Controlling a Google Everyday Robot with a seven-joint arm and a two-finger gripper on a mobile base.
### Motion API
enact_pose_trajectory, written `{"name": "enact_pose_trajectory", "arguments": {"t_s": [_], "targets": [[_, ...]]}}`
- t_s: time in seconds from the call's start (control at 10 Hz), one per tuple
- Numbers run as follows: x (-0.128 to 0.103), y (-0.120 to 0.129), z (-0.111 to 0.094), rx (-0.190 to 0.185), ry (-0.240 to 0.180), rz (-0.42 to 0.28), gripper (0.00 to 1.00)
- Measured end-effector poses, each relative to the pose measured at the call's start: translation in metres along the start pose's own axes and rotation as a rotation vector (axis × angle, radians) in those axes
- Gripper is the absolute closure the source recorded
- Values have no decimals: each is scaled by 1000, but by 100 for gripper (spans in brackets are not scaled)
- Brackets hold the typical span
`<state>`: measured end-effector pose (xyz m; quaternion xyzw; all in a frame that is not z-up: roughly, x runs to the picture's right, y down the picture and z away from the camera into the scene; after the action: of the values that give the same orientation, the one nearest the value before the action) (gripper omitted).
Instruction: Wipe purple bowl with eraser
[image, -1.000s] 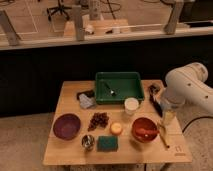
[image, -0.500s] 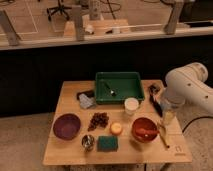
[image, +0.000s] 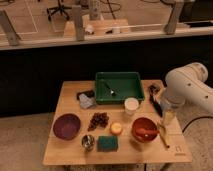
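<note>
The end effector hangs over the surface's right edge, fingers apart, holding nothing. The purple bowl sits lower left, the eraser above it.

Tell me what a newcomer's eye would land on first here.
The big white robot arm at the right edge stands out first, its gripper hanging over the right side of the table beside the red bowl. Next comes the green tray at the back centre, then the purple bowl at front left, with the black eraser lying further back beside the tray.
</note>
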<state>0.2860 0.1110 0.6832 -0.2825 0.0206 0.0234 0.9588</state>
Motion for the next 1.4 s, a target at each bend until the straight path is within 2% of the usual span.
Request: {"name": "enact_pose_trajectory", "arguments": {"t_s": [0.9,1.1,1.3,1.4], "targets": [[0,-1,0,1,-1,0,20],[-39,-45,-18,64,-69,-57,20],[-82,-85,-35,101,-104,-119,20],[-114,-109,-41,117,-120,-161,20]]}}
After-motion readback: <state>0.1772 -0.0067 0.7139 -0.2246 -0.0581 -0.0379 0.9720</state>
